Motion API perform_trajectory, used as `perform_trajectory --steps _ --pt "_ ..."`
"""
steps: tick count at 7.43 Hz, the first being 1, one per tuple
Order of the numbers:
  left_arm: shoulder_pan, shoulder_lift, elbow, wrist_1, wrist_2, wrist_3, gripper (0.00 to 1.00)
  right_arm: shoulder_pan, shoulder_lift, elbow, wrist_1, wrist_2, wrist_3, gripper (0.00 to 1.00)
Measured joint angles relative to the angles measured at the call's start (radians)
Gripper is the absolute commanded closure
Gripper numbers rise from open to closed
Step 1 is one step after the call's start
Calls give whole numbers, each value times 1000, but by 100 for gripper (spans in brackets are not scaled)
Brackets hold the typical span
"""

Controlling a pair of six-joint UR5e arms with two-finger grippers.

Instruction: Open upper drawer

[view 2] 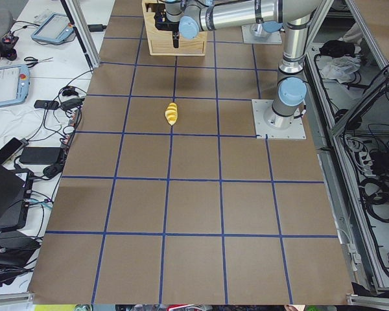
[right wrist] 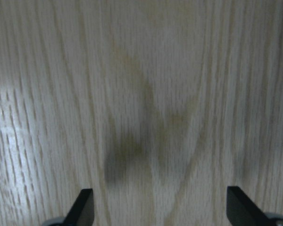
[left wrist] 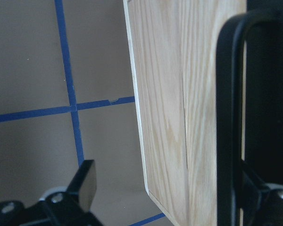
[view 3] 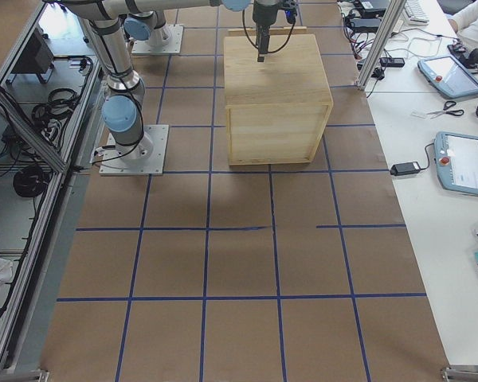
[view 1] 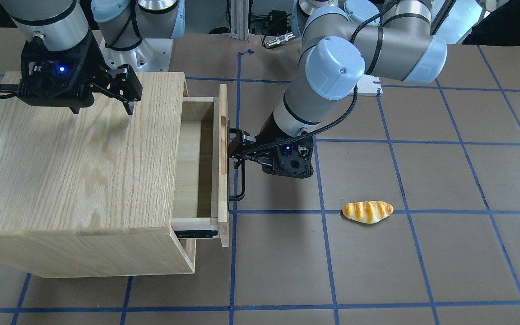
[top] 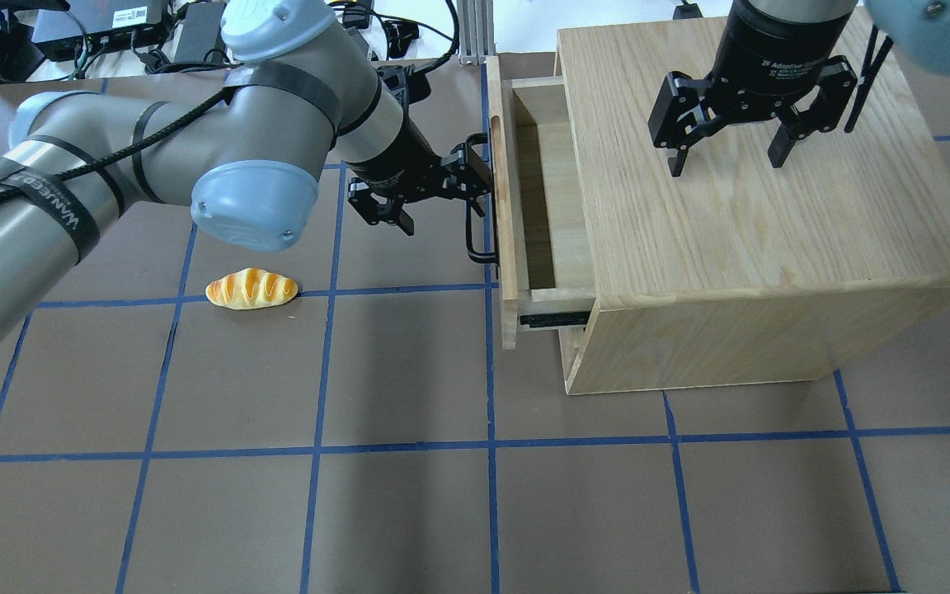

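The upper drawer stands partly pulled out of the oak cabinet at the right end of the worktop, its front facing the left end. The left hand is spread, one finger at the drawer's black bar handle. The right hand, also spread, hovers over the cabinet top.

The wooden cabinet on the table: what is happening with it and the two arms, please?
The left end effector is open, with the black bar handle between its fingers, and the upper drawer stands partly pulled out of the oak cabinet. The right end effector hangs open over the cabinet's top, holding nothing. A bread roll lies apart on the table.
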Motion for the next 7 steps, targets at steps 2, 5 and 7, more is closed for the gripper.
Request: perform_trajectory --steps 2,5,7 --pt "53 41 -3 -60 28 0 0 0 0 0 0 0 0 0" --pt "123 86 -9 -135 102 23 0 0 0 0 0 0 0 0" --pt "164 98 -12 -147 118 60 0 0 0 0 0 0 0 0"
